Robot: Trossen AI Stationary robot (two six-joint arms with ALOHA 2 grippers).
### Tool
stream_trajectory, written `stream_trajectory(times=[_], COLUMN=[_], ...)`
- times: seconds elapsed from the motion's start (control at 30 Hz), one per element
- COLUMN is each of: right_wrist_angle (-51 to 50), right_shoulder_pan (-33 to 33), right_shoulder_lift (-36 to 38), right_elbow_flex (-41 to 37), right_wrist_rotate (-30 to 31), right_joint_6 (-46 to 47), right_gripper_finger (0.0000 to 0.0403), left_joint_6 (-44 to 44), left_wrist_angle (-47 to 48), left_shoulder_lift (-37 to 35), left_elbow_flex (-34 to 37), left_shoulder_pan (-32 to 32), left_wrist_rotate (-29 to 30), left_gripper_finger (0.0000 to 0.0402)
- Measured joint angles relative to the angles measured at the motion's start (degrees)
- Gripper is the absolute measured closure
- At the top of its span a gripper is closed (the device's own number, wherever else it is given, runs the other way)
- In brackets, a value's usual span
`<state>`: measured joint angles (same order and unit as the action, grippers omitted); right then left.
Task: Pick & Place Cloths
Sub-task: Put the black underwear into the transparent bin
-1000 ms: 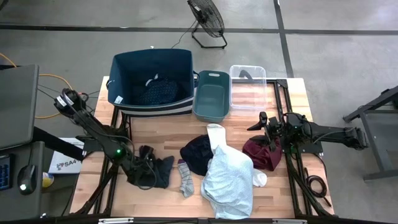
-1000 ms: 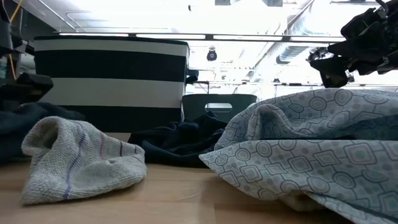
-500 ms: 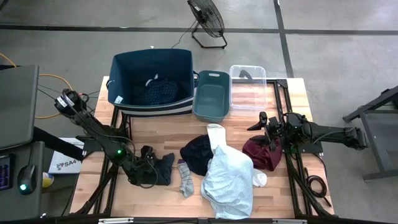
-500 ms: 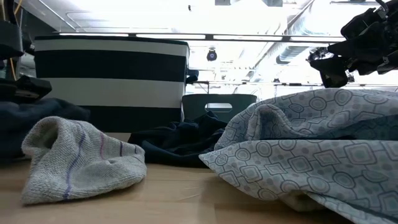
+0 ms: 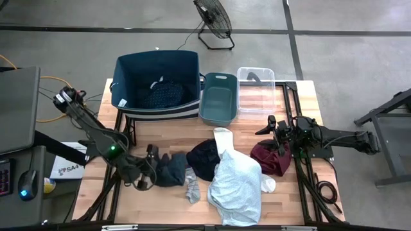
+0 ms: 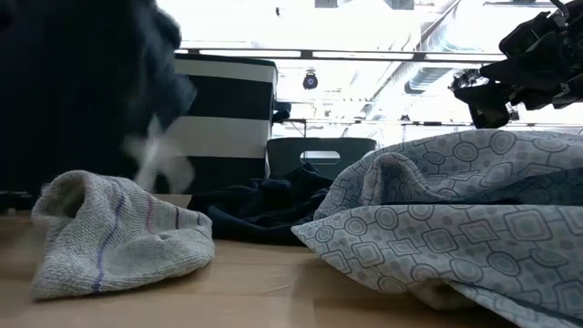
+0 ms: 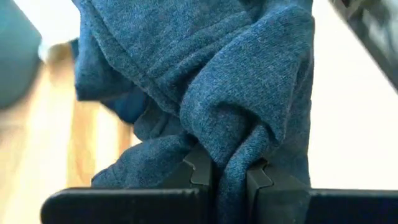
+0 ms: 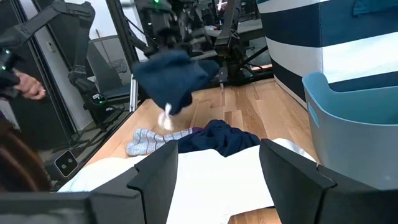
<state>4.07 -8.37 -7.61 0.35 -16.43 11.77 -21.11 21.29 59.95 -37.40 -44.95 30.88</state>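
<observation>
My left gripper [image 5: 152, 168] is shut on a dark blue garment [image 5: 169, 171] above the table's left near part; it also shows as the dark blue garment [image 8: 171, 78] in the air. My right gripper [image 5: 273, 128] is open, hovering over the maroon cloth [image 5: 273, 159], which lies on the table. The pale blue-white shirt [image 5: 234, 184] lies spread at the middle, partly over a black garment [image 5: 203, 157]. A grey sock [image 5: 191, 186] lies beside it, a white sock [image 5: 222, 136] behind it. A navy dotted cloth [image 5: 164, 95] lies in the big bin. My left gripper pinches a bunched fold of the dark blue garment [image 7: 231, 158] between its two fingers [image 7: 200, 171]; several layers are gathered there. It comes from the table's left side. The garment is lifted clear of the table and hangs slack beside the fingers, a white tag [image 8: 165, 116] dangling below.
The striped navy bin [image 5: 157, 83], a smaller grey-blue bin [image 5: 218, 97] and a clear tub [image 5: 257, 90] stand along the far edge. Bare wood lies between the bins and the cloths. A person's hand [image 8: 28, 84] shows beyond the table.
My left gripper has risen from the table and moved a little toward the right, carrying the dark blue garment. The garment lay heaped on the table a second ago; now it is lifted clear and hangs. My right arm has kept still.
</observation>
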Motion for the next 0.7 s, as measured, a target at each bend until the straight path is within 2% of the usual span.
stream_trajectory(times=[0.13,0.4,0.53,0.7], right_wrist_angle=[0.0,0.3,0.9,1.0], right_shoulder_pan=[0.0,0.0,0.0,0.0], right_shoulder_lift=[0.0,0.0,0.0,0.0], right_elbow_flex=[0.0,0.0,0.0,0.0], right_wrist_rotate=[0.0,0.7,5.3,10.6], right_joint_6=[0.0,0.3,-3.1,-3.0], right_gripper_finger=[0.0186,0.0186,0.0186,0.0186], left_joint_6=[-1.6,-2.6,-0.5,0.3], left_wrist_angle=[-1.8,-9.1,-14.2,-20.0], left_shoulder_lift=[-2.0,-2.4,-2.4,-1.8], left_elbow_flex=[-4.2,-12.2,-12.9,-13.0], left_shoulder_pan=[2.1,12.7,18.7,24.6], left_wrist_rotate=[1.2,1.8,0.8,-4.1], left_gripper_finger=[0.0381,0.0381,0.0381,0.0381])
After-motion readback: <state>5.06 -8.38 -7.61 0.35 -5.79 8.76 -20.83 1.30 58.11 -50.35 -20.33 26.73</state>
